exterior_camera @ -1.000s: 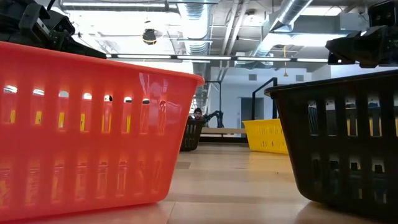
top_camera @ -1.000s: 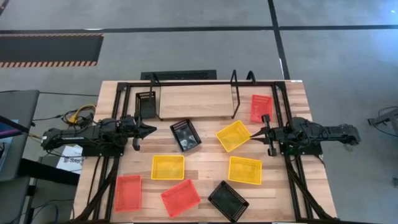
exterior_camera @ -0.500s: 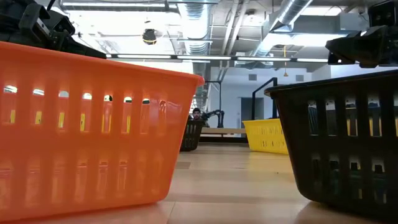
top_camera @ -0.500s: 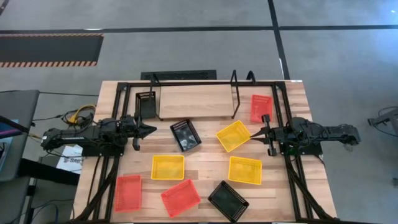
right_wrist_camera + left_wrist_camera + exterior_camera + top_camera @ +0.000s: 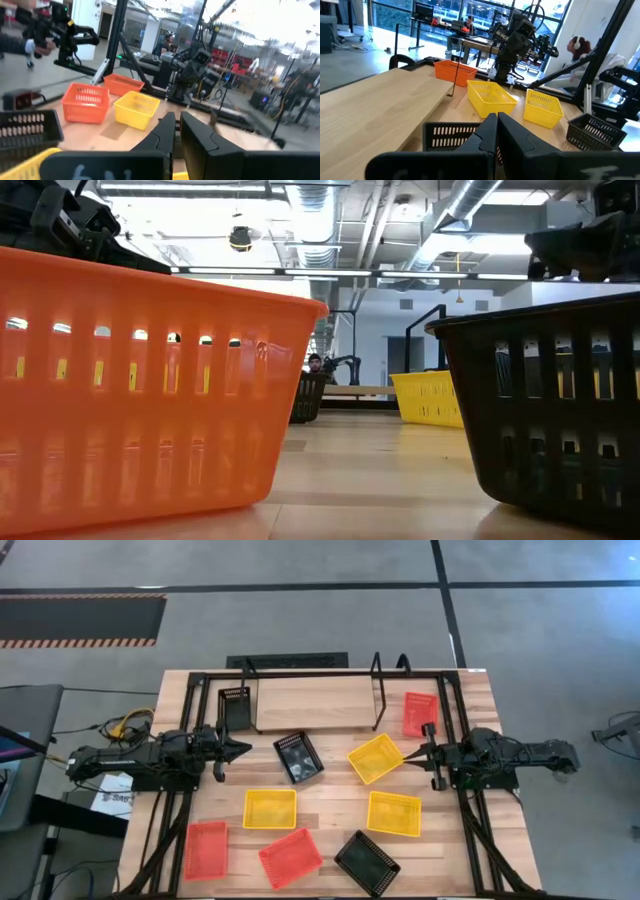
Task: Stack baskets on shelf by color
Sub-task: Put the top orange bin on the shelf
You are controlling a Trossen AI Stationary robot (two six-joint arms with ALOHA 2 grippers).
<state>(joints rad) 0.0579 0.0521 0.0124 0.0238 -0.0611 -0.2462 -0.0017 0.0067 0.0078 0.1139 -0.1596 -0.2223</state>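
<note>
Hovering at the table's left edge, the left gripper (image 5: pixel 243 748) has its fingers pressed together on nothing — the right gripper (image 5: pixel 412 756) waits opposite, fingers nearly touching, also empty. The shelf (image 5: pixel 312 703) stands at the far side, bare. One black basket (image 5: pixel 236 704) sits just left of it, one red basket (image 5: pixel 420 712) just right; seven baskets lie scattered on the tabletop (image 5: pixel 330 808).

The shelf (image 5: pixel 312 702) sits at the top middle of the table (image 5: pixel 330 812). One basket (image 5: pixel 235 706) stands just left of it and one (image 5: pixel 421 713) just right. Seven other baskets lie spread out below it, three (image 5: pixel 291 857) along the bottom edge.
</note>
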